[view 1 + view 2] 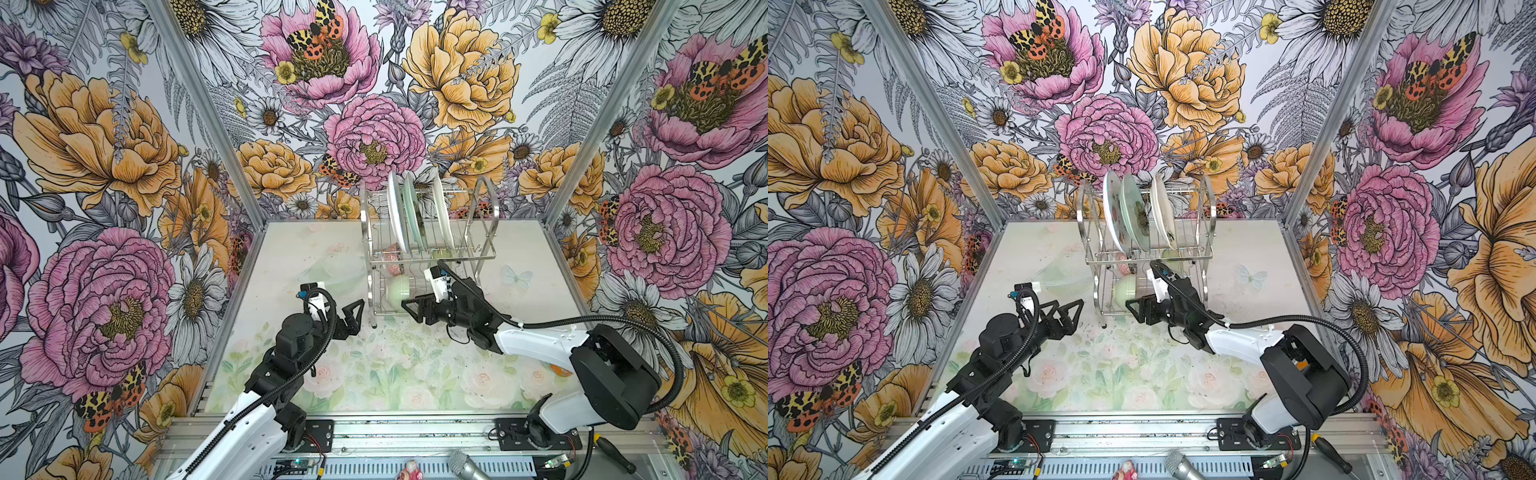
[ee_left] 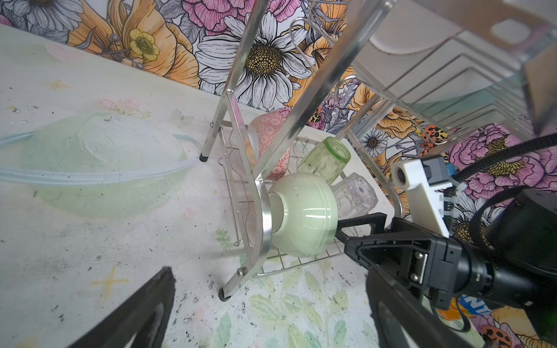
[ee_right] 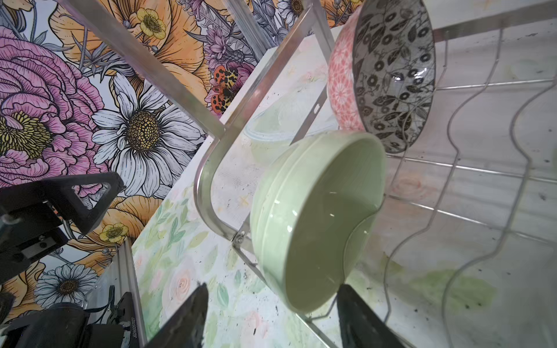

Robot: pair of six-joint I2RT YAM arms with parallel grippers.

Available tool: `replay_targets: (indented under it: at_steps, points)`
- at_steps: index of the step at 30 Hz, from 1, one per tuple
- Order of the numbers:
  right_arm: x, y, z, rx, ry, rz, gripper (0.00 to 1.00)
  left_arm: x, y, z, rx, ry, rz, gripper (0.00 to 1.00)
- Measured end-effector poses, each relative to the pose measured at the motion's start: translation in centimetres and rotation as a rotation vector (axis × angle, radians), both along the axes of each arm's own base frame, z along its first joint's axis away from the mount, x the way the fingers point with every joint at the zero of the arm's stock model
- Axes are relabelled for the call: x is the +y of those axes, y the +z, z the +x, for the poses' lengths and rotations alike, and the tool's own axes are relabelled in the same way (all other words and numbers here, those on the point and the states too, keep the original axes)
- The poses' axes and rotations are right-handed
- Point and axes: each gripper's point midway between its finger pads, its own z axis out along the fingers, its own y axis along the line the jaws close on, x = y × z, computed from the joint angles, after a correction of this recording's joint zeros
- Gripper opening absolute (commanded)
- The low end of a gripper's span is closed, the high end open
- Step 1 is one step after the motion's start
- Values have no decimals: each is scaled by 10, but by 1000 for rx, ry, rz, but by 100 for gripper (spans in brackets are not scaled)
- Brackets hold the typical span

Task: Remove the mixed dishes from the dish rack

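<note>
The chrome dish rack point(image 1: 364, 224) stands at the back of the table. Three plates point(image 1: 397, 212) stand on edge in its upper shelf. On the lower tier a pale green bowl point(image 3: 316, 217) lies on its side, with a pink bowl point(image 3: 340, 90) with a black-white patterned inside point(image 3: 394, 75), a green tumbler point(image 2: 325, 158) and a clear tumbler point(image 2: 354, 195) behind it. My right gripper point(image 3: 272, 289) is open and straddles the green bowl's lower rim, one finger at the inside edge. My left gripper point(image 2: 271, 274) hangs wide open and empty just left of the rack's front leg point(image 2: 245, 141).
A pale green shape is printed on the table top left of the rack. An orange-labelled can point(image 1: 559, 370) shows partly behind the right arm. A microphone point(image 1: 465, 465) and a screwdriver point(image 1: 615, 451) lie on the front rail.
</note>
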Motion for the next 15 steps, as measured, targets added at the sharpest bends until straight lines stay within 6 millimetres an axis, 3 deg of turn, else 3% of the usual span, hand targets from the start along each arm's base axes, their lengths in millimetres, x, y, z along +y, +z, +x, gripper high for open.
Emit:
replay_targets:
  at_steps: [9,13,15]
  points:
    - [6,-4,5,-2,16,-8,54,-1,-6,2,20,0,11,99]
    - [9,-6,7,-19,32,-20,38,-1,-8,3,28,4,14,99]
    - [10,-10,8,-16,35,-26,37,0,-9,4,31,6,16,99]
